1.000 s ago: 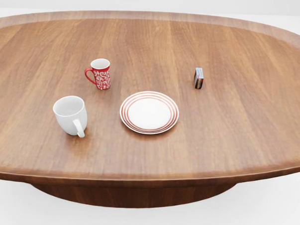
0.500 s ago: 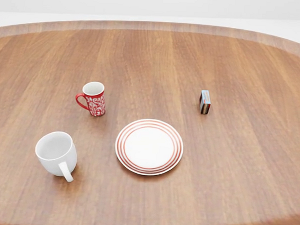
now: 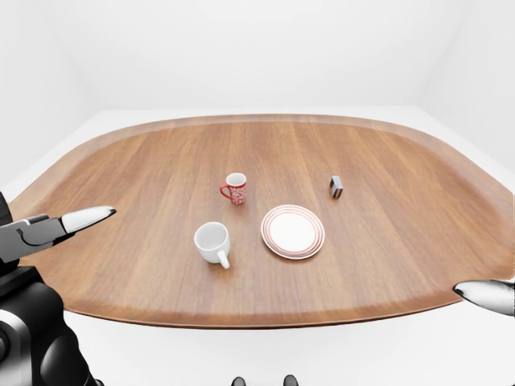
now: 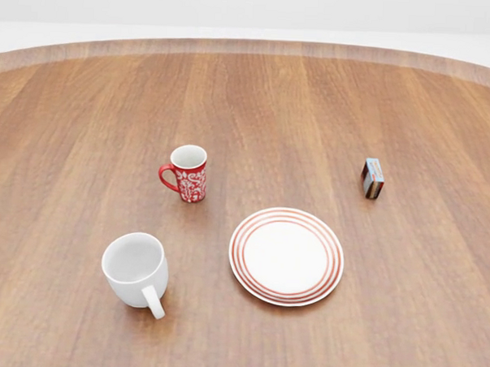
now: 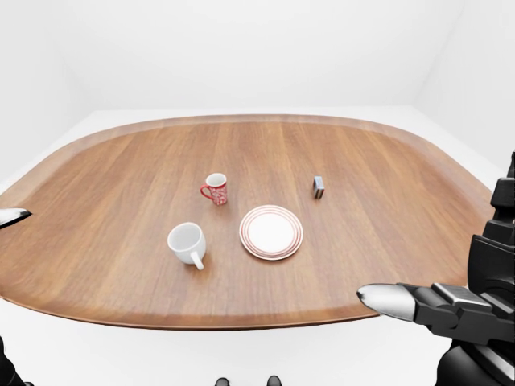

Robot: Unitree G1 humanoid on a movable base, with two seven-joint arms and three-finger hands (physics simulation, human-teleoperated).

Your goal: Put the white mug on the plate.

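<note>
The white mug (image 4: 135,269) stands upright near the table's (image 4: 412,93) near edge, just left of the striped plate (image 4: 286,255). Both hands, left (image 3: 48,229) and right (image 5: 426,304), are held empty with fingers extended; the body is best grasped opposite the handle.

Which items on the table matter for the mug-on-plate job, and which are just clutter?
Needed:
white mug
plate

Clutter:
red patterned mug
small box
</note>
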